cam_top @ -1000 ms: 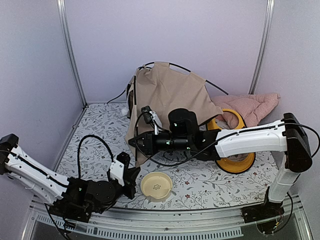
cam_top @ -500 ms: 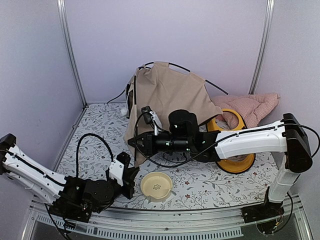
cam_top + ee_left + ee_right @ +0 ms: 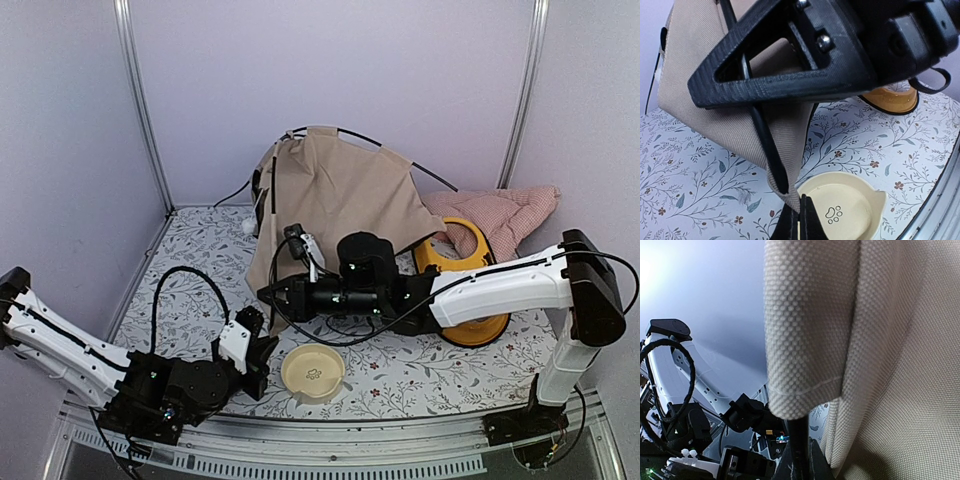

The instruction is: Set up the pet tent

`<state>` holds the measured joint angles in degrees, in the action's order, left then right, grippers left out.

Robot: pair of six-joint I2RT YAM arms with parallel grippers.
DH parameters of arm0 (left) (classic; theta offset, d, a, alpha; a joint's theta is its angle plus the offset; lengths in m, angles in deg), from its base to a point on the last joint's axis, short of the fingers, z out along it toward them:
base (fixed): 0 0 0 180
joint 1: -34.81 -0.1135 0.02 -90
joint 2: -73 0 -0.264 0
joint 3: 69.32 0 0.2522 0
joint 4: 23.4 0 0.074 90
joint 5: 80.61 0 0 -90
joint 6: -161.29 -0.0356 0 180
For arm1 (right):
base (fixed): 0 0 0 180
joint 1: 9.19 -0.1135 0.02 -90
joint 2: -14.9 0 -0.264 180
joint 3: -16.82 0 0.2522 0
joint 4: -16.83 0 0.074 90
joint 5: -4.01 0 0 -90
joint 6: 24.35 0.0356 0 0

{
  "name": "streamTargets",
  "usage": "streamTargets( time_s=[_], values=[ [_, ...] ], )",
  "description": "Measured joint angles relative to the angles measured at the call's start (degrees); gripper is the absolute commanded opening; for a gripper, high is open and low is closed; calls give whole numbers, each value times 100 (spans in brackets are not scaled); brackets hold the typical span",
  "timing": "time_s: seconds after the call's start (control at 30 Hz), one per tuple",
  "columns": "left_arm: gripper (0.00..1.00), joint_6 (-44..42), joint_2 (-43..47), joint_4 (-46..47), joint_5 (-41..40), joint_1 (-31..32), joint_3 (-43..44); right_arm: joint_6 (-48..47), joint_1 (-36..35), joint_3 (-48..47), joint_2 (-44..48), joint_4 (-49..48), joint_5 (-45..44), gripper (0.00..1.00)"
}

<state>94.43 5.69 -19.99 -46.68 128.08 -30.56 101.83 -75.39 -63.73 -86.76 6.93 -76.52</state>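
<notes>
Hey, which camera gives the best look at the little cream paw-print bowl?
Top external: the cream bowl shows whole and unobstructed. Left wrist shows the bowl closer, paw print clear, but cropped at the frame's bottom. Right wrist doesn't show it.

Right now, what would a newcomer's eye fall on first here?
A half-raised tan tent slumps over thin poles at the back of the flowered table. The right pincer reaches across in front of it, shut on a black pole at the tent's front corner. To the right lie a yellow tray and a pink cushion; a cream bowl sits near the front edge.
</notes>
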Motion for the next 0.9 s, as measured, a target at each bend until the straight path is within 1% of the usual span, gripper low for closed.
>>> streamTargets(
  time_s=[0.2,0.43,0.63,0.8,0.83,0.87,0.9],
  values=[
    [0,-87,55,-48,33,0,4,22,-31,44,0,-98,-50,0],
    [0,-129,109,-280,111,0,76,-103,-166,44,0,-76,-365,0],
    [0,-127,448,-772,295,0,144,-306,-328,46,2,-127,-748,0],
    [0,-122,826,-1134,520,-37,168,-428,-420,46,2,-267,-894,0],
    [1,-105,890,-1211,566,-55,181,-435,-426,46,2,-295,-898,0],
    [4,-94,933,-1259,599,-63,188,-435,-428,44,2,-308,-898,0],
    [10,-68,984,-1325,627,-76,199,-433,-428,44,2,-334,-898,0]
  ],
)
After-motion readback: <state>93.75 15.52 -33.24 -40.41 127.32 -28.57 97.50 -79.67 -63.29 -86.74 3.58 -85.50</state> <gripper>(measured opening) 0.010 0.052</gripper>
